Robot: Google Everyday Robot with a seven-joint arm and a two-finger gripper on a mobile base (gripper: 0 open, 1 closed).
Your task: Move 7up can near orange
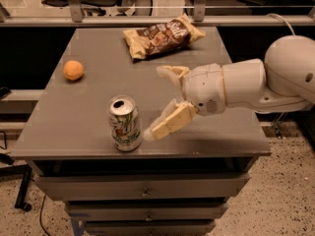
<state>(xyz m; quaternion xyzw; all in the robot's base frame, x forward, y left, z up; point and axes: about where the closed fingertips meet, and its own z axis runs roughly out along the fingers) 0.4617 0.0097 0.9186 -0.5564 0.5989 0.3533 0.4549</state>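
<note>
Reaches in from the right with a thick white arm (246, 85), low over a grey table (221, 127). Carries the gripper (154, 103) at the arm's left end, above the middle of the tabletop, with its two tan fingers (172, 122) spread wide apart and nothing held between them. Points one finger toward the far left and slants the other down toward the near left. Places the can (124, 123) upright close to the near edge of the table, left of centre, with its silver top and open mouth facing up and its white and green side facing the near edge. Brings the tip of the lower finger just beside the can's lower right side; cannot tell whether the two touch. Leaves the can outside the open jaws, to the left of the near finger rather than between the pair. Sets the orange (73, 70) on the far left part of the table, close to the left edge, well apart from the can and from the gripper. Lays a brown and cream chip bag (162, 36) flat at the far side, near the middle of the far edge, beyond the gripper. Stacks grey drawers (142, 193) under the tabletop at the near front.
</note>
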